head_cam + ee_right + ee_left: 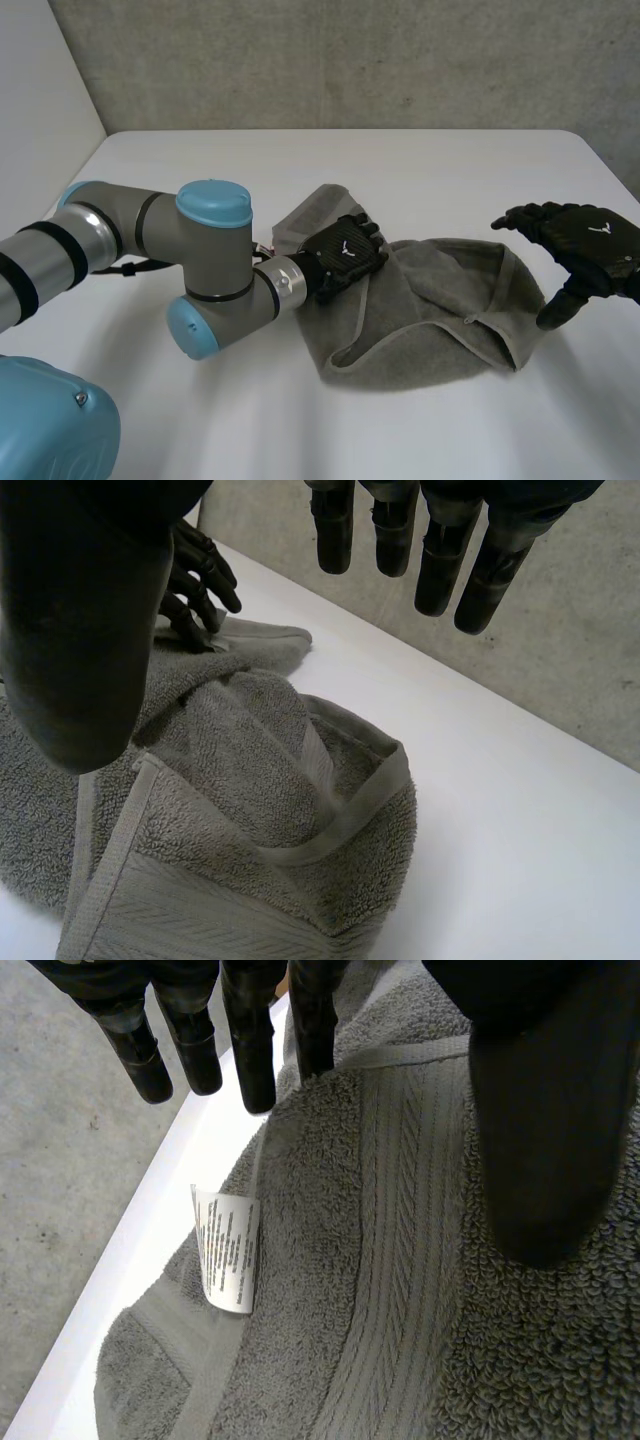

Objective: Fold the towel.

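A grey towel lies crumpled in a loose heap at the middle of the white table, its hemmed edges curling up. My left hand rests on the heap's left part, fingers straight and thumb apart, holding nothing. In the left wrist view the fingers reach over the towel near its far edge, and a white label lies just beyond them. My right hand hovers open just right of the heap. In the right wrist view its thumb hangs above the towel, with the left hand on the heap's far side.
My left arm's elbow stretches over the table's near left. A concrete wall rises behind the table's far edge. Bare white table lies beside the towel on the right and behind it.
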Controlling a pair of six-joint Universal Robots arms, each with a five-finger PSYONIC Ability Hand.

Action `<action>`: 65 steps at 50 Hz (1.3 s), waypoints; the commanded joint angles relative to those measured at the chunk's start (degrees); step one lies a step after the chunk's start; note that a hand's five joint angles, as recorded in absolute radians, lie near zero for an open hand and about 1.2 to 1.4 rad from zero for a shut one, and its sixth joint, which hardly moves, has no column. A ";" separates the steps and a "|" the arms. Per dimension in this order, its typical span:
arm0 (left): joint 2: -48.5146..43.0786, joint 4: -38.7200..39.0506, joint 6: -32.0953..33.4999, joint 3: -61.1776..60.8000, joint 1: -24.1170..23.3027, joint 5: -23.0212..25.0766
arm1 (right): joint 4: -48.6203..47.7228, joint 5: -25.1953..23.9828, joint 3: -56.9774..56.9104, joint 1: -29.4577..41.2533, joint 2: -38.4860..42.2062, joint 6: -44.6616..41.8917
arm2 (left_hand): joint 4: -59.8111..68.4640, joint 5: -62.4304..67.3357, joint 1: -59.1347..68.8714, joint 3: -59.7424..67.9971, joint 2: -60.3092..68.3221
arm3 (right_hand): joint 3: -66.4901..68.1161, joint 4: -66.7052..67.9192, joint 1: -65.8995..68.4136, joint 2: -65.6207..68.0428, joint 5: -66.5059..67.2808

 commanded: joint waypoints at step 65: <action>42.02 5.21 -24.61 -46.65 12.76 -14.54 | -5.10 14.68 4.26 17.73 7.68 -26.47 | -3.09 55.00 54.80 -2.78 55.12 | -2.63 -4.37 -3.19 -4.01 -3.44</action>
